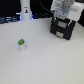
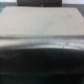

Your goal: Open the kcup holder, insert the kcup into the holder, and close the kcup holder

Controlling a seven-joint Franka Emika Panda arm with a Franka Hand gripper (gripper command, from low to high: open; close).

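- Worktop (image 1: 45,62), pale and wide, fills most of the exterior view, and we see it carrying everything else.
- The kcup holder (image 1: 63,29), a black box with two slots in its front, stands on the worktop toward the exterior view's upper right. We cannot tell whether its tray is pulled out.
- The white arm (image 1: 64,9) reaches down right over the box, and its gripper (image 1: 63,18) sits at the top front edge of the holder. We cannot tell how far apart the jaws stand or whether they have hold of anything.
- In the wrist view we see only a blurred dark surface (image 2: 42,60) close up, with a pale band behind it.
- The arm's white base stands at the back, well apart from the box.
- The kcup (image 1: 22,45), white with a green top, stands upright on the worktop toward the exterior view's left, well apart from the holder.
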